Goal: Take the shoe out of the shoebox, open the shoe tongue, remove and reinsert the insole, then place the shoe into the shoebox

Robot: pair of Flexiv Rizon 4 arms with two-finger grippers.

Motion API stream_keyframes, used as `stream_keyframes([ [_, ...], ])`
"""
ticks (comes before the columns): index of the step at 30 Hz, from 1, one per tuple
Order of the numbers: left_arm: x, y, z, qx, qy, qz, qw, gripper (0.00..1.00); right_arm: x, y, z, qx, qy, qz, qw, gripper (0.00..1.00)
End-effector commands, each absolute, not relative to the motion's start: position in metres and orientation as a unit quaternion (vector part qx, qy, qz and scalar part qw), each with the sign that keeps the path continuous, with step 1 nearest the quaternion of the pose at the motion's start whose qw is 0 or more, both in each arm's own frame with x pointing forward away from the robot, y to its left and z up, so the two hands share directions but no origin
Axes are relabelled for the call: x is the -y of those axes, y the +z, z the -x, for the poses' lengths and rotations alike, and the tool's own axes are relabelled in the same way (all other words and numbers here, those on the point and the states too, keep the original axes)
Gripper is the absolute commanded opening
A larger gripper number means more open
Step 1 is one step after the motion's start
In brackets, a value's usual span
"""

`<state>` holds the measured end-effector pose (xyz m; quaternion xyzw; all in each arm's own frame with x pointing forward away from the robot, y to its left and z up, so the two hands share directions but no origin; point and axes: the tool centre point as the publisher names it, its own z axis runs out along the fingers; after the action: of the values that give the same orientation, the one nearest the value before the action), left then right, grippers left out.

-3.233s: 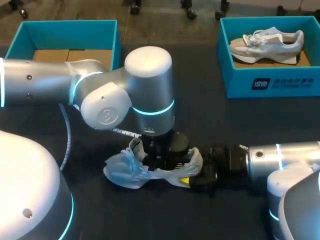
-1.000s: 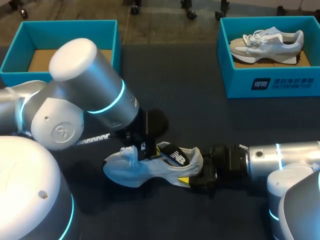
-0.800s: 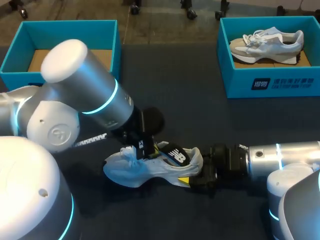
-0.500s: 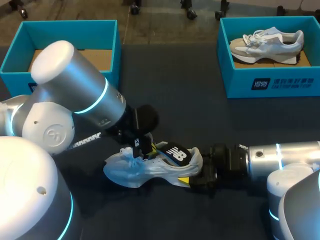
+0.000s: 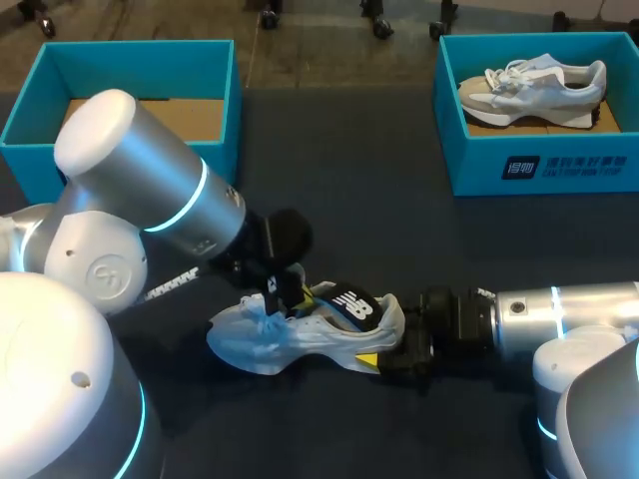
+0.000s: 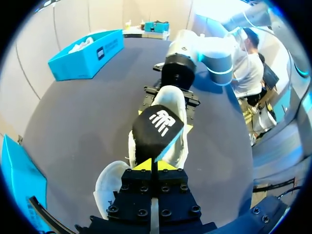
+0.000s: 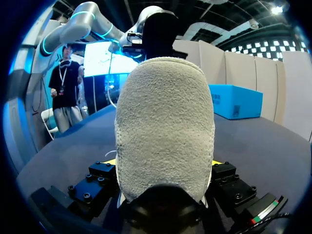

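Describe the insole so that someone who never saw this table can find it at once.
On the dark table, in front of the two teal shoeboxes, a pale shoe lies alone, its heel held by the right fingers. The insole is the flat black piece sticking out of its opening, pinched by the left fingers; only it is black with a white mark.

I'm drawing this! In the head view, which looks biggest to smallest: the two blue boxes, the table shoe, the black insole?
1. Left shoebox and right shoebox: about alike; my left arm hides part of the left one.
2. Shoe on the table.
3. Black insole.
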<state>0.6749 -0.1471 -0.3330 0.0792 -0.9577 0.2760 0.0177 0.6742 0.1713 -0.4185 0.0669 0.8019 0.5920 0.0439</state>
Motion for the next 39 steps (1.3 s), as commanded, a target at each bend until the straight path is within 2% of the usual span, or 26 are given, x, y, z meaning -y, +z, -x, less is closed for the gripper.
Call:
stream_keyframes([
  [1,0.148,-0.325,-0.670,0.958,0.283,-0.054,0.008,0.13,-0.173,-0.418,-0.674,-0.803,0.590,-0.067,0.044,0.00],
  [2,0.149,-0.322,-0.668,0.958,0.284,-0.043,0.005,0.22,-0.173,-0.418,-0.674,-0.803,0.590,-0.067,0.044,0.00],
  [4,0.151,-0.316,-0.665,0.959,0.283,-0.024,-0.007,0.31,-0.173,-0.418,-0.674,-0.803,0.590,-0.067,0.044,0.00],
  [9,0.159,-0.308,-0.660,0.961,0.274,0.013,-0.027,0.34,-0.173,-0.418,-0.674,-0.803,0.590,-0.067,0.044,0.00],
  [12,0.162,-0.306,-0.659,0.964,0.259,0.037,-0.045,0.40,-0.173,-0.418,-0.674,-0.803,0.590,-0.067,0.044,0.00],
  [17,0.168,-0.308,-0.663,0.967,0.239,0.066,-0.057,0.38,-0.173,-0.418,-0.674,-0.803,0.590,-0.067,0.044,0.00],
  [22,0.172,-0.313,-0.667,0.969,0.221,0.092,-0.055,0.43,-0.173,-0.418,-0.674,-0.803,0.590,-0.067,0.044,0.00],
  [30,0.177,-0.312,-0.669,0.970,0.201,0.117,-0.075,0.40,-0.173,-0.418,-0.674,-0.803,0.590,-0.067,0.044,0.00],
  [39,0.182,-0.323,-0.669,0.971,0.167,0.151,-0.079,0.42,-0.173,-0.418,-0.674,-0.803,0.590,-0.067,0.044,0.00],
])
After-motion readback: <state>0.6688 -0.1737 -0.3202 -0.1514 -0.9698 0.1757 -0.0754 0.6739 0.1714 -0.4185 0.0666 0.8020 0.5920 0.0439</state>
